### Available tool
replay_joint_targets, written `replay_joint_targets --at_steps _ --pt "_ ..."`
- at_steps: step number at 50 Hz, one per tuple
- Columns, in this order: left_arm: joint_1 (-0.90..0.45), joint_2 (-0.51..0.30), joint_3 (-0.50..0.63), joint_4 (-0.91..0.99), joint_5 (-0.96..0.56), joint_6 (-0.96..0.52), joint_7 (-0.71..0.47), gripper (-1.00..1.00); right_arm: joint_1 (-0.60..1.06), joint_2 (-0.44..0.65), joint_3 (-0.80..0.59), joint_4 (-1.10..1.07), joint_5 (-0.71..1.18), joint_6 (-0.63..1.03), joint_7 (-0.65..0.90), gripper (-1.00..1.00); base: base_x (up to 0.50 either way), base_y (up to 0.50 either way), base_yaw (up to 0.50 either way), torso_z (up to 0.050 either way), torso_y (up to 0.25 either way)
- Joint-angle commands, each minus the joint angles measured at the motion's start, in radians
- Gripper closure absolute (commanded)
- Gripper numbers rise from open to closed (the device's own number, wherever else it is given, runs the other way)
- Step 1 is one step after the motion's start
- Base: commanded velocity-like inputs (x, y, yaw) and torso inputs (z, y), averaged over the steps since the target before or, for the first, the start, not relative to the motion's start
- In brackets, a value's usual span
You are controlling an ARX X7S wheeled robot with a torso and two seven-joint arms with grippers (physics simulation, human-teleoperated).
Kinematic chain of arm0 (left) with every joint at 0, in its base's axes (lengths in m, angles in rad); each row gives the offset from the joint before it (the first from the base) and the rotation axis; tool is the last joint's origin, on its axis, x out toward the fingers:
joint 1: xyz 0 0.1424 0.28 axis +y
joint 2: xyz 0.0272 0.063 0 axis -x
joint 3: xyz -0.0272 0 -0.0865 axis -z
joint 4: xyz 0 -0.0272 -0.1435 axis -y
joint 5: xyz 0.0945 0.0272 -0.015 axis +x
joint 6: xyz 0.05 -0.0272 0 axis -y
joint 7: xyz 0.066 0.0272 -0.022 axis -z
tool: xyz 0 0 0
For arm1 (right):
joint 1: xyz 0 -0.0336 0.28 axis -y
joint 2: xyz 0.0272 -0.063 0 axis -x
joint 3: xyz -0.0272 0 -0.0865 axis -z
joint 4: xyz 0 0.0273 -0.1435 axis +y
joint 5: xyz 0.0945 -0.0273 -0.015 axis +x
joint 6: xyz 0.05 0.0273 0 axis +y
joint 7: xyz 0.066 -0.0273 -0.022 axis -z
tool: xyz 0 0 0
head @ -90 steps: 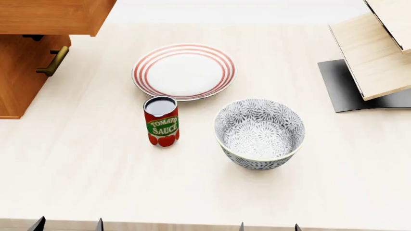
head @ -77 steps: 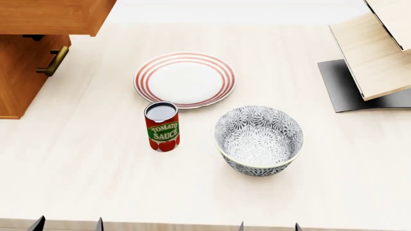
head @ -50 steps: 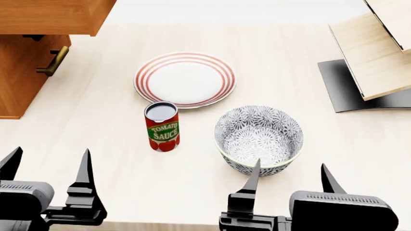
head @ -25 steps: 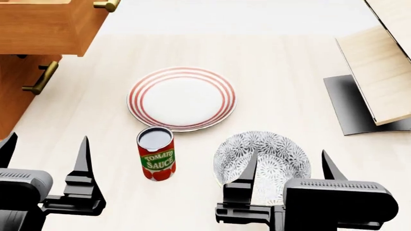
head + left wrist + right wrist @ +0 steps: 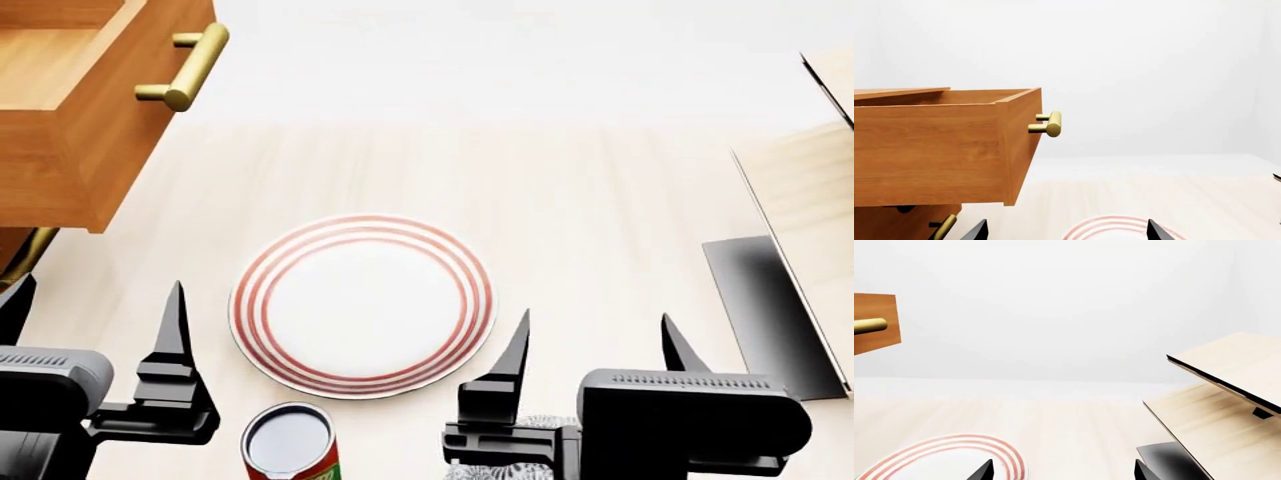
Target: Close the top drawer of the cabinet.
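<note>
The top drawer (image 5: 80,110) of the orange-brown cabinet (image 5: 904,220) stands pulled out at the head view's upper left, its pale inside showing, with a brass bar handle (image 5: 187,68) on its front. The left wrist view shows the drawer (image 5: 947,145) from the side, its handle (image 5: 1049,124) well ahead of my left gripper. My left gripper (image 5: 94,310) is open and empty, near the table's front, below the drawer. My right gripper (image 5: 590,345) is open and empty, to the right of the plate. A lower handle (image 5: 942,227) shows beneath the drawer.
A white plate with red rings (image 5: 363,305) lies between the grippers. A tomato sauce can (image 5: 287,440) stands at the front by the left gripper. A pale plywood structure (image 5: 814,210) on a black base (image 5: 767,310) stands at the right.
Both grippers came up into the head view. The view has since tilted upward, so the plate, can and bowl slid down the frame and more of the open top drawer came into sight.
</note>
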Motion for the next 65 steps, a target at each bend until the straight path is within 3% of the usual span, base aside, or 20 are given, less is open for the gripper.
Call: replay_joint_targets --at_steps 1,13,16,22,29,34,35,39,40,41,51,65 --pt "-0.001 -0.005 0.001 -0.003 -0.016 0.000 -0.009 -1.00 -0.017 -0.001 0.011 0.013 0.046 -0.050 -0.029 -1.00 0.00 0.00 0.00 0.000 0.000" --pt "0.010 0.012 0.040 -0.051 -0.038 0.009 -0.008 -1.00 -0.011 0.002 -0.013 0.049 0.034 -0.056 -0.011 -1.00 0.00 0.00 0.00 0.000 0.000" --pt "0.003 0.039 0.132 -0.159 -0.010 0.058 -0.003 -1.00 -0.009 0.004 -0.021 0.052 0.028 -0.054 -0.005 -1.00 0.00 0.00 0.00 0.000 0.000" --pt "-0.062 0.065 0.194 -0.229 0.016 0.089 -0.017 -1.00 -0.023 0.017 -0.022 0.046 0.028 -0.069 -0.005 -1.00 0.00 0.00 0.00 0.000 0.000" --pt "-0.266 0.073 0.161 -0.309 -0.005 0.029 -0.012 -1.00 -0.038 0.024 -0.028 0.074 0.024 -0.105 -0.007 -1.00 0.00 0.00 0.00 0.000 0.000" --pt "-0.394 0.070 0.156 -0.453 0.000 0.059 0.002 -1.00 -0.034 0.022 -0.047 0.091 0.016 -0.115 -0.003 -1.00 0.00 0.00 0.00 0.000 0.000" --pt "-0.477 0.079 0.135 -0.560 -0.004 0.078 0.007 -1.00 -0.040 0.021 -0.065 0.095 0.006 -0.124 -0.001 -1.00 0.00 0.00 0.00 0.000 0.000" --pt "-0.542 0.081 0.110 -0.634 -0.051 0.069 0.039 -1.00 -0.045 0.020 -0.077 0.103 0.000 -0.135 0.001 -1.00 0.00 0.00 0.00 0.000 0.000" --pt "-0.671 -0.003 0.022 -0.784 -0.015 0.148 0.012 -1.00 -0.037 -0.002 -0.140 0.132 -0.032 -0.133 0.015 -1.00 0.00 0.00 0.00 0.000 0.000" --pt "-0.677 -0.004 0.021 -0.886 -0.015 0.158 0.013 -1.00 -0.036 -0.002 -0.142 0.134 -0.031 -0.134 0.016 -1.00 0.00 0.00 0.00 0.000 0.000" --pt "-0.672 -0.022 0.011 -0.906 -0.015 0.176 0.001 -1.00 -0.043 0.003 -0.153 0.135 -0.027 -0.137 0.022 -1.00 0.00 0.00 0.00 0.000 0.000" --pt "-0.731 -0.065 -0.061 -1.087 0.005 0.247 -0.071 -1.00 -0.039 0.006 -0.163 0.141 -0.021 -0.140 0.031 -1.00 0.00 0.00 0.00 0.000 0.000"
